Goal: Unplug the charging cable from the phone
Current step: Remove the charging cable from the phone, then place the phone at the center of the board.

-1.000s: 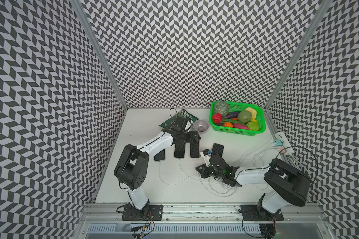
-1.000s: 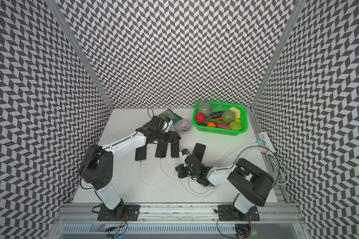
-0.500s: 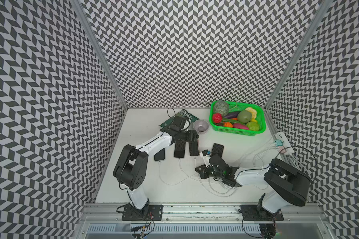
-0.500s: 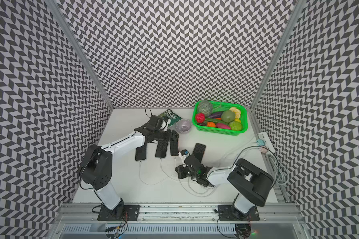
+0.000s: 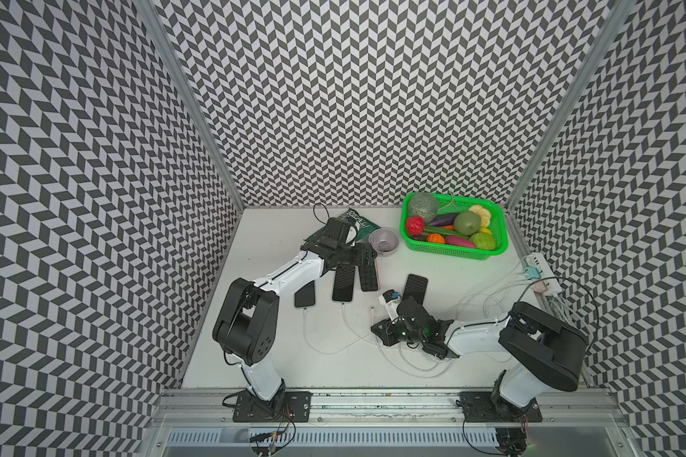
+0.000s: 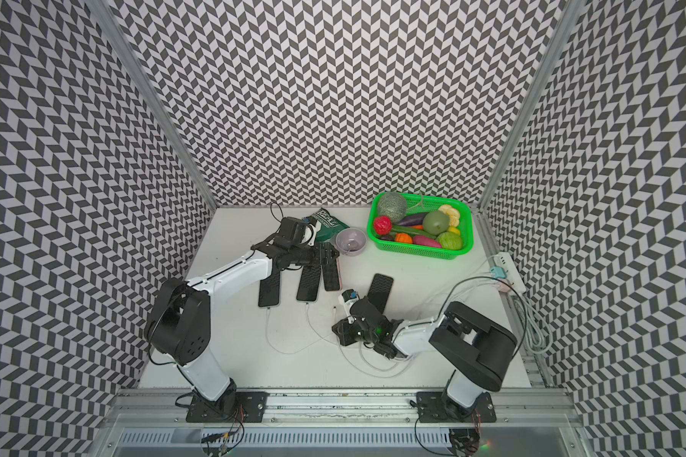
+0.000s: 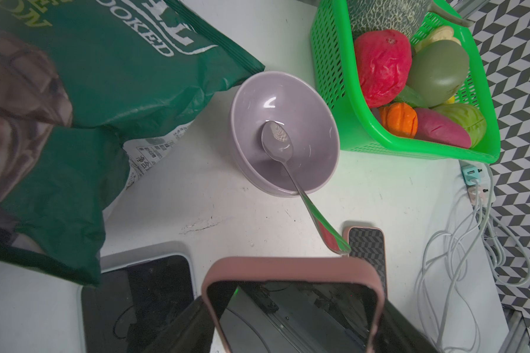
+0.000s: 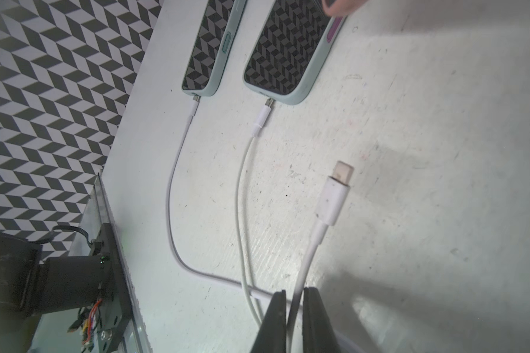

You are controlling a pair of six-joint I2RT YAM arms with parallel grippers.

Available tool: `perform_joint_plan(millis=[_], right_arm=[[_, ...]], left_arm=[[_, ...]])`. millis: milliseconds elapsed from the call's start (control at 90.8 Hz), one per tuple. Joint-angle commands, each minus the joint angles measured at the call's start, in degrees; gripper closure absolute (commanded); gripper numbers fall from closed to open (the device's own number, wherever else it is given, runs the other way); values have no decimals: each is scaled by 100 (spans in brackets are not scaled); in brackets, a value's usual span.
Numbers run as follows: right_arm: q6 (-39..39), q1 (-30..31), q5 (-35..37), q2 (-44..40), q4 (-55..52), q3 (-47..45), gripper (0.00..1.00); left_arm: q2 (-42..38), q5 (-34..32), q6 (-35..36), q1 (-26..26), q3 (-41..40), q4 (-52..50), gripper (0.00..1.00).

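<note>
The phone (image 7: 288, 269) in a pink case is held up off the table, and my left gripper (image 7: 294, 321) is shut on its sides; both show in both top views, phone (image 5: 370, 279) and left gripper (image 5: 363, 257). The white charging cable (image 8: 309, 253) runs between the fingers of my right gripper (image 8: 294, 299), which is starting to open low over the table (image 5: 379, 330). The cable's plug (image 8: 334, 198) is bare and free, apart from the phone (image 5: 372, 308).
Two teal-cased phones (image 8: 211, 45) (image 8: 288, 55) lie with white cables plugged in. A fourth phone (image 5: 416, 289) lies alone. At the back are a purple bowl with a spoon (image 7: 285, 137), a green snack bag (image 7: 104, 76) and a green basket of toy produce (image 5: 452, 247). A power strip (image 5: 543, 273) sits right.
The left arm has moved a little back and up with the phone, away from the plug; the right stays about where it was, at the cable.
</note>
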Motion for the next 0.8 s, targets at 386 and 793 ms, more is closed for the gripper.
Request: perform_joint_plan(millis=[386,793], right_arm=[[-223,87,356,-513,-246,61,48],[-287,75,1076,-2192,-1005,-432,28]], left_arm=[[298,-283,400,-462,488,-381,100],[825,-780,491,-684,1003,-975,100]])
